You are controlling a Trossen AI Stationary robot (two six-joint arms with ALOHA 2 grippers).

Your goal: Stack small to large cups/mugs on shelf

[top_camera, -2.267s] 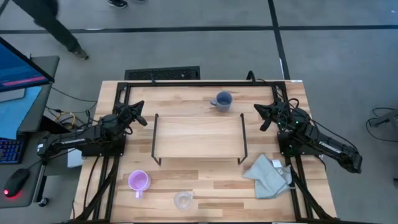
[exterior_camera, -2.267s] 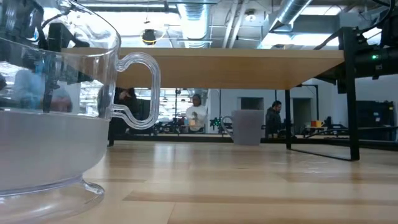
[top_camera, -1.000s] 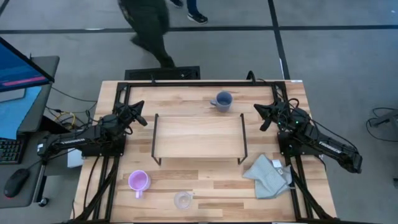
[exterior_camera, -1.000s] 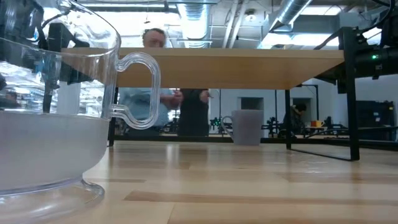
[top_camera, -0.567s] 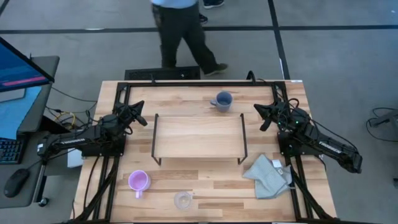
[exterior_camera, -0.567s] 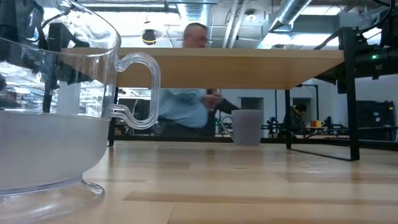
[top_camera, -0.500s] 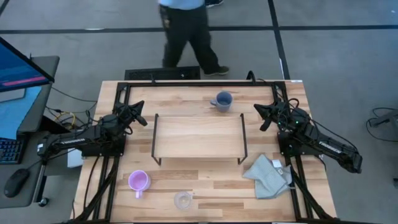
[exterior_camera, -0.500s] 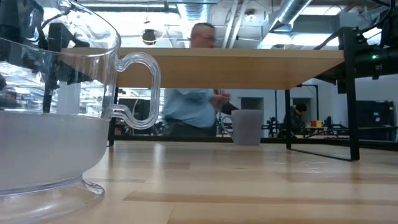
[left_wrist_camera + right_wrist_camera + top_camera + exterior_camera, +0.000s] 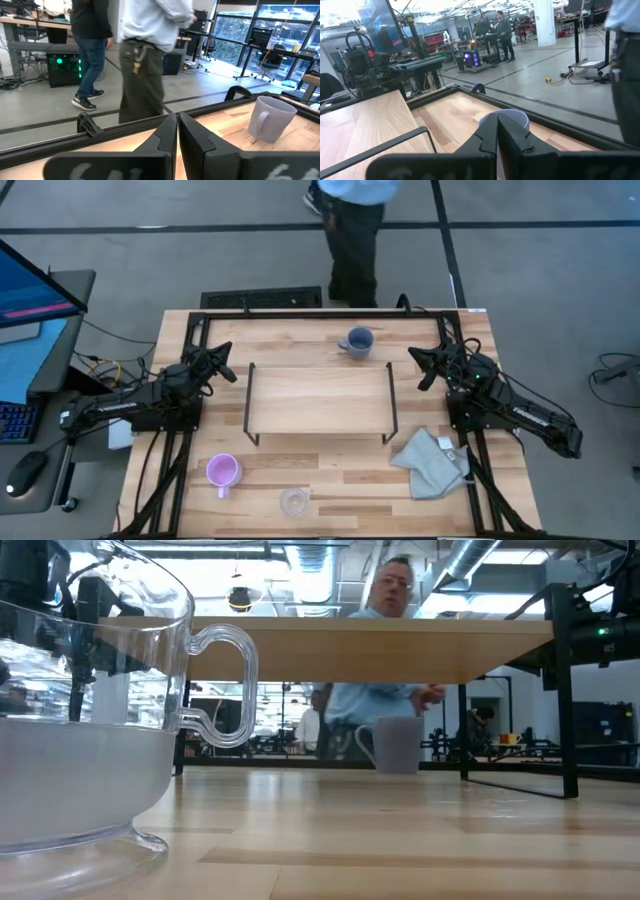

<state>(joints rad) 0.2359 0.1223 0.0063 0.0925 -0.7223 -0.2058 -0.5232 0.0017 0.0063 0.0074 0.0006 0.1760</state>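
left end effector (image 9: 222, 360) pressed together | right end effector (image 9: 421, 367) pressed together | blue-grey mug (image 9: 358, 342) behind shelf (image 9: 318, 398)

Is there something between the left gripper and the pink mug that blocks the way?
Nothing visible does. Bare table lies between the left gripper and the pink mug; the shelf stands off to the side.
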